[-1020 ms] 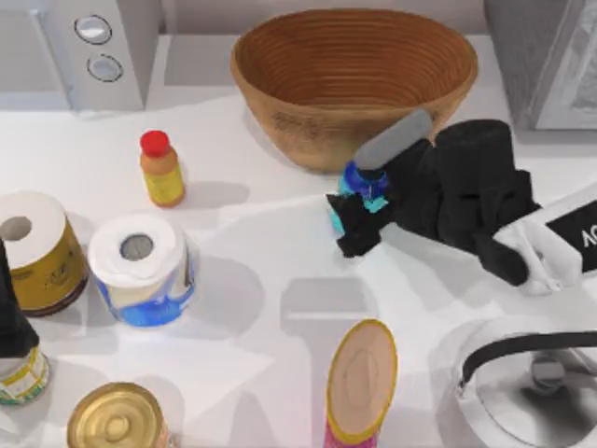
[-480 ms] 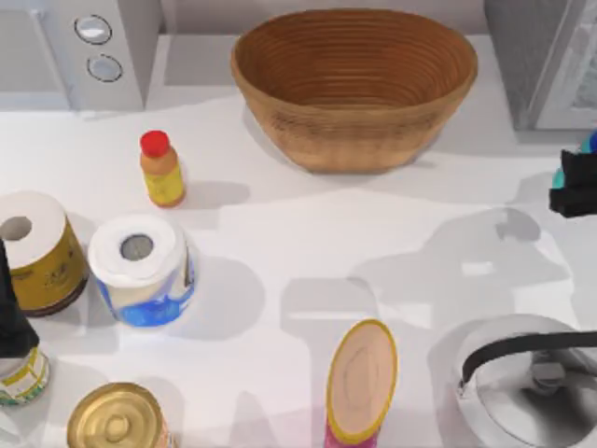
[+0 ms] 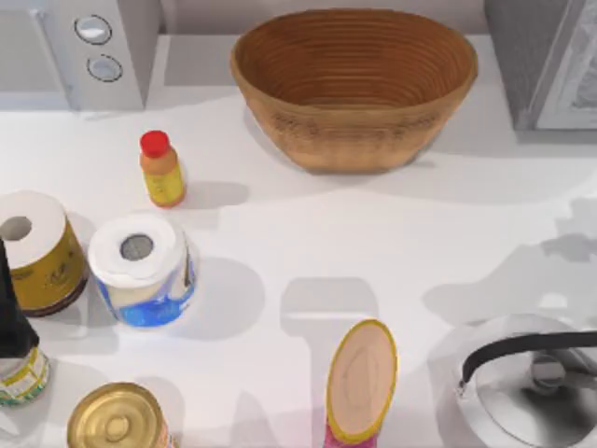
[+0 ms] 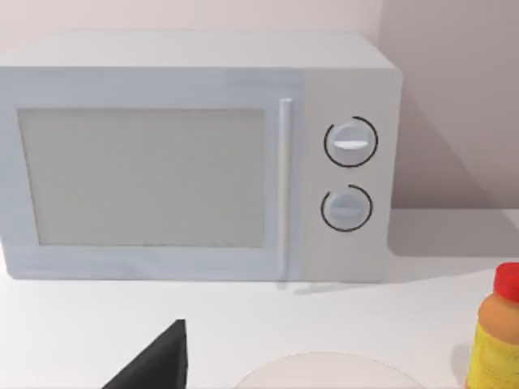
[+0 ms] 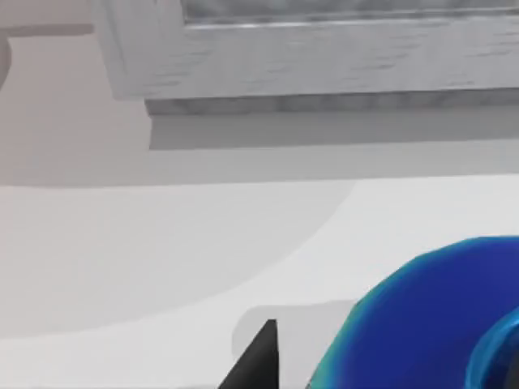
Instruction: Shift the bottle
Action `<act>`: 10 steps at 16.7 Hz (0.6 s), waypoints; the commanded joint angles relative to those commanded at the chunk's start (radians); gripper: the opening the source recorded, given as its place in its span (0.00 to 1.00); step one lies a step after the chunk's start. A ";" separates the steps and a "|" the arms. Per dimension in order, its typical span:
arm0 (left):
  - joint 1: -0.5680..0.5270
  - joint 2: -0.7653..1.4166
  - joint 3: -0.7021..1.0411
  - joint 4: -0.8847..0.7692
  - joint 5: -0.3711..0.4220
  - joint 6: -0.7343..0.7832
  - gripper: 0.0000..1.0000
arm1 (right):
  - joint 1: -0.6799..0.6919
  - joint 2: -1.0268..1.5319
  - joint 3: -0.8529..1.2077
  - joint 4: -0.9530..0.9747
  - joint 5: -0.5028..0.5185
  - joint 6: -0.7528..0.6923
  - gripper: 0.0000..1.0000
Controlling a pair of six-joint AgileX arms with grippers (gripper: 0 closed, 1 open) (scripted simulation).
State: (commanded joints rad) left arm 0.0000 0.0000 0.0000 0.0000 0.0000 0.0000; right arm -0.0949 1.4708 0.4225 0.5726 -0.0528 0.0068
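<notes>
White table (image 3: 308,252) is carrying everything, and on it, from big to small, these are standing: a grey-white box microwave (image 4: 195,154) at the far left, a brown woven basket (image 3: 354,84) at the far middle, a silver kettle with a black handle (image 3: 532,383) at the near right, two white paper rolls (image 3: 140,266) at the left, and a small orange bottle with a red cap (image 3: 160,168) beside them.

The small cyan bottle with a blue shoulder (image 5: 422,316) is hanging close before the right wrist camera, above the table and near a grey appliance (image 5: 324,49) at the far right. The right gripper (image 5: 261,361) is, as I am judging, closing on the cyan bottle and carrying it. The left gripper (image 4: 158,365) is waiting parked at the left, facing the microwave; how far it is open I cannot tell.

What is risking to go wrong: the cyan bottle is being carried high and fast, so it could be slipping in the grip and falling. It is also travelling close to the grey appliance and the kettle, so it could be knocking one of them when coming down.

One second ago the right gripper was clamping the cyan bottle just near the basket. Half a second ago both were reaching the right edge. Now soft shadows are lying on the right part of the table.
</notes>
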 joint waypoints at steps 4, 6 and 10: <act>0.000 0.000 0.000 0.000 0.000 0.000 1.00 | 0.007 0.043 0.023 0.039 -0.001 0.004 0.00; 0.000 0.000 0.000 0.000 0.000 0.000 1.00 | 0.007 0.117 0.041 0.092 0.006 0.003 0.00; 0.000 0.000 0.000 0.000 0.000 0.000 1.00 | 0.011 0.260 0.072 0.176 0.013 0.006 0.00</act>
State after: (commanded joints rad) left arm 0.0000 0.0000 0.0000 0.0000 0.0000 0.0000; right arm -0.0837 1.7307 0.4949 0.7482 -0.0393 0.0126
